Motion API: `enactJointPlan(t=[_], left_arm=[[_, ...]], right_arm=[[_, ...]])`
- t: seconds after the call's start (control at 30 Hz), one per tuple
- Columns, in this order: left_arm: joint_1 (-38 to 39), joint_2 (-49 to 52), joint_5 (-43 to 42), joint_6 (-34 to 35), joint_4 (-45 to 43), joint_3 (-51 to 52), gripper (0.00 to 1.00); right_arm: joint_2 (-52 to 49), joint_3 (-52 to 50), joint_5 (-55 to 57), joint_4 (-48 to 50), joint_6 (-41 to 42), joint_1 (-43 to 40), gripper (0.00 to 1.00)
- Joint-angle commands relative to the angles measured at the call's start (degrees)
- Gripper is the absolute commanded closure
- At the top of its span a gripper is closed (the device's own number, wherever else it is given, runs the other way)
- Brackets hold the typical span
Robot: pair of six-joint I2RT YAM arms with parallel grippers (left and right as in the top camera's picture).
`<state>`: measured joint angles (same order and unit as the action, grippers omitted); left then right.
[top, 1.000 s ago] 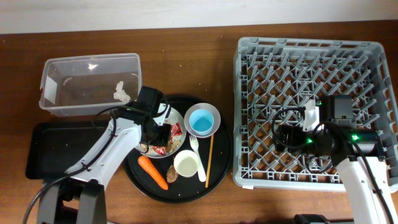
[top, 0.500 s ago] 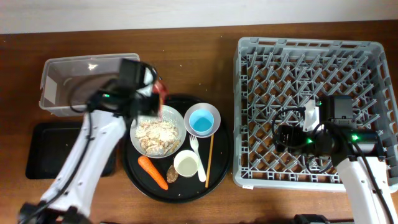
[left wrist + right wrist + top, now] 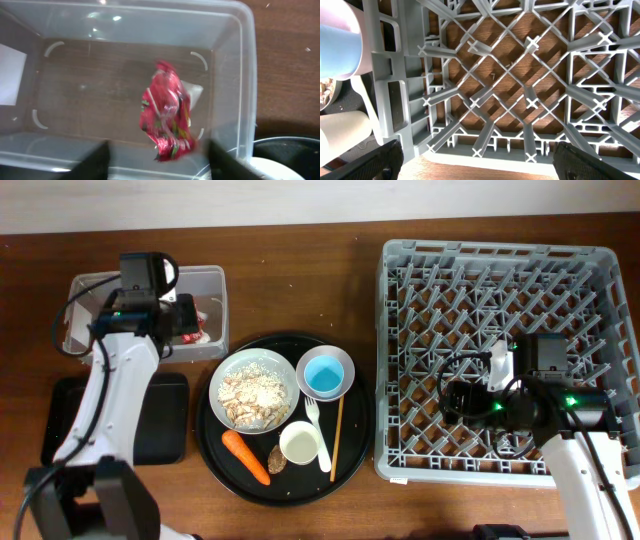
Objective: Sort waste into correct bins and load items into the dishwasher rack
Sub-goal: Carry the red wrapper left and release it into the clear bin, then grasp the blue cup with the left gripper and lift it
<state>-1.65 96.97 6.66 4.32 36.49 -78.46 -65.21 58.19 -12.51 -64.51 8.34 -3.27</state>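
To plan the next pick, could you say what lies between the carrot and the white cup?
The small brown pit, on the round black tray, in the overhead view.

red wrapper (image 3: pixel 167 112) blurred, tissue (image 3: pixel 195 92) perhaps behind it

The left arm was stretched forward, the left gripper (image 3: pixel 157 155) pointing down, jaws apart. The right gripper (image 3: pixel 477 160) stood wide open.
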Motion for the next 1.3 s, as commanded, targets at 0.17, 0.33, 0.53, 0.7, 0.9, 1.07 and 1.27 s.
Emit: enactJointPlan(t=[0.17,0.33,0.53,0.7,0.9,1.07,1.27], left_arm=[[1.03,-3.52,-12.24,-0.5,5.49,-3.89,0.27],[5.9,-4.31,-30.84,-0.5,16.02,-3.67,0.45],[15.63,-3.67,-31.19,-0.5,15.52,-0.87,0.47],[22.03,-0.04,-29.73,-0.48,12.79,-0.44,0.52],[24.39,6.14,-28.48,-0.39,11.98,-0.44,0.54],[24.52,10.73,-28.48,1.05,11.91,-0.44,0.66],[24.48,10.6,-28.5,1.01,10.27,-1.33,0.99]], right_arm=[[0.07,1.25,0.74,-0.31,-0.55,0.26,0.02],[0.04,1.25,0.74,-0.26,-0.55,0.26,0.02],[0.04,1.25,0.74,-0.79,-0.55,0.24,0.02],[0.07,1.25,0.74,-1.33,-0.55,0.26,0.02],[0.04,1.25,0.76,-1.53,-0.55,0.26,0.02],[0.04,1.25,0.76,-1.53,-0.57,0.26,0.02],[0.04,1.25,0.76,-1.55,-0.57,0.24,0.02]])
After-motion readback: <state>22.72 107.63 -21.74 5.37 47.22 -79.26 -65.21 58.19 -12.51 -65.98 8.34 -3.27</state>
